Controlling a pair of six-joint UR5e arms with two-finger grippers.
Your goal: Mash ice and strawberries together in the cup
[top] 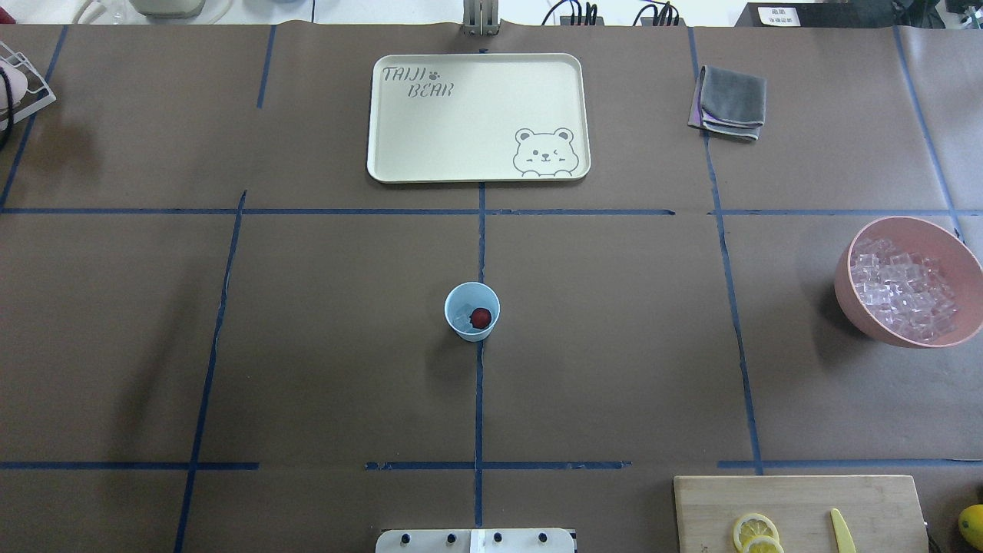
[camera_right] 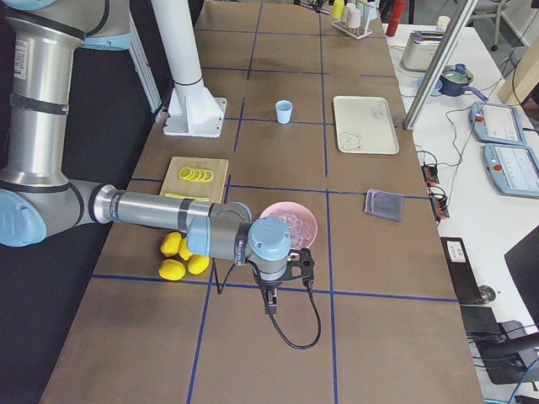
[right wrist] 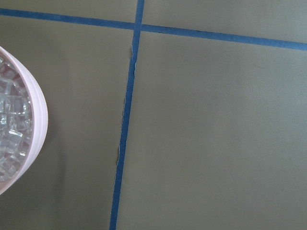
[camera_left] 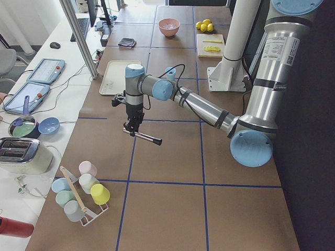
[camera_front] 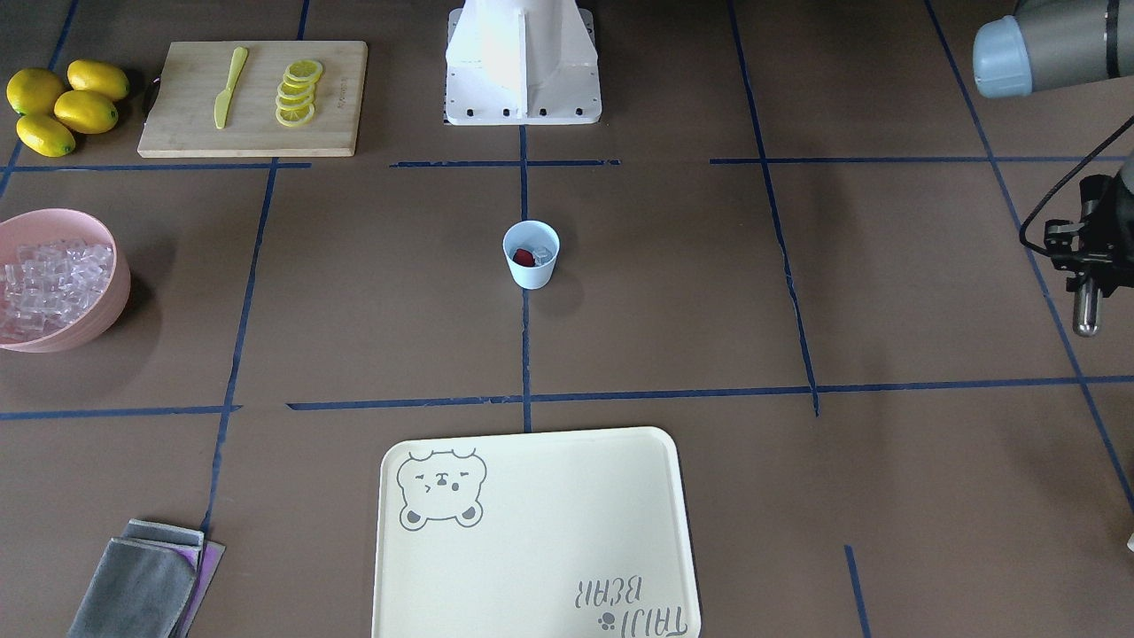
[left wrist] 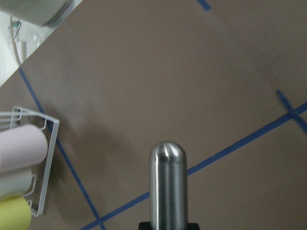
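Note:
The pale blue cup (camera_front: 532,266) (top: 470,296) stands upright at the table's centre on a blue tape line. Inside it lie a dark red strawberry (camera_front: 524,258) (top: 481,317) and clear ice (camera_front: 543,254) (top: 462,319). My left gripper (camera_front: 1083,276) (camera_left: 132,127) hangs far off to my left of the cup, shut on a metal rod (camera_front: 1086,312) (left wrist: 167,187) with a rounded tip. My right gripper (camera_right: 269,296) shows only in the exterior right view, beside the pink bowl; whether it is open or shut I cannot tell.
A pink bowl (camera_front: 120,266) (top: 848,303) (right wrist: 41,110) of ice cubes sits at my right. A cutting board (camera_front: 177,133) carries lemon slices and a yellow knife, with lemons (camera_front: 66,106) beside it. A cream tray (top: 430,138), a grey cloth (top: 733,100) and a cup rack (camera_left: 84,193) are also here.

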